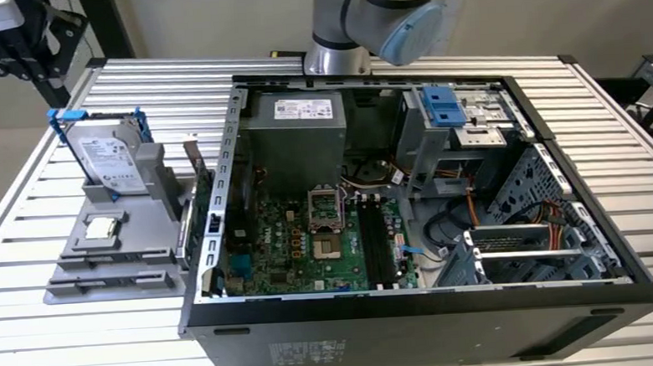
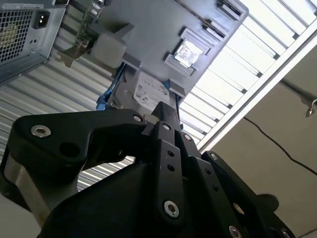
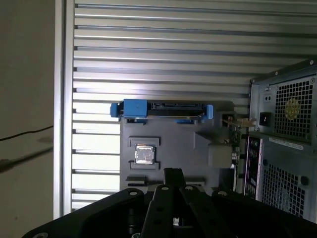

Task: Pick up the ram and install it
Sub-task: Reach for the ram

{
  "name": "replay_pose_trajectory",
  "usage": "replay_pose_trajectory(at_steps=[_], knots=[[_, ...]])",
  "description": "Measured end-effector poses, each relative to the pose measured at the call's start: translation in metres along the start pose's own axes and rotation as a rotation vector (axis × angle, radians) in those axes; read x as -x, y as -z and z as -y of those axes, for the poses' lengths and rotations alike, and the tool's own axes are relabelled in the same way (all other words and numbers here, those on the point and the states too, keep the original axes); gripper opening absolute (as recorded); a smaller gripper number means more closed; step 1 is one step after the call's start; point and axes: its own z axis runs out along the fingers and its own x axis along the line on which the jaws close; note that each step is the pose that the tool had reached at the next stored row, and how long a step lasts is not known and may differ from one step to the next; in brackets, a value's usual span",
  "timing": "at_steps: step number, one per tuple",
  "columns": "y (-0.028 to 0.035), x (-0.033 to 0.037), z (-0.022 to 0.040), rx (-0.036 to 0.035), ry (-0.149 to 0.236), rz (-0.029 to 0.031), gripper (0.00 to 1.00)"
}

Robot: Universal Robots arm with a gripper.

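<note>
Jaws sit pressed together on nothing, we judge, with the gripper (image 3: 172, 174) above the grey holder (image 3: 163, 144); we see an expansion card (image 1: 203, 188) standing on edge in that holder, just beside the computer case (image 1: 422, 304)

Slatted pale metal for the tabletop (image 1: 44, 349), dull in sheen. Matt black painted sheet metal around the computer case (image 1: 424, 325), bare grey steel inside. Smooth silver metal with blue plastic edging on the hard drive (image 1: 111, 161). Matt grey plastic for the holder (image 1: 130, 269) beneath. Matt black on the tool (image 2: 161, 111), with bright metal screw heads.
</note>
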Motion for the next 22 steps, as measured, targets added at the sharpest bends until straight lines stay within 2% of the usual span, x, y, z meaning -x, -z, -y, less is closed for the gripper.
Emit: replay_pose_trajectory(at_steps=[2,7,11,22], knots=[[0.0001,-0.0031,-0.0001,0.0000,0.000,-0.0001,0.00],[-0.0003,-0.0035,0.0013,0.0000,-0.001,-0.0001,0.00],[-0.0003,-0.0037,0.0126,-0.0002,-0.008,0.0003,0.00],[-0.0006,-0.0042,0.0387,-0.0008,-0.036,0.0016,0.00]])
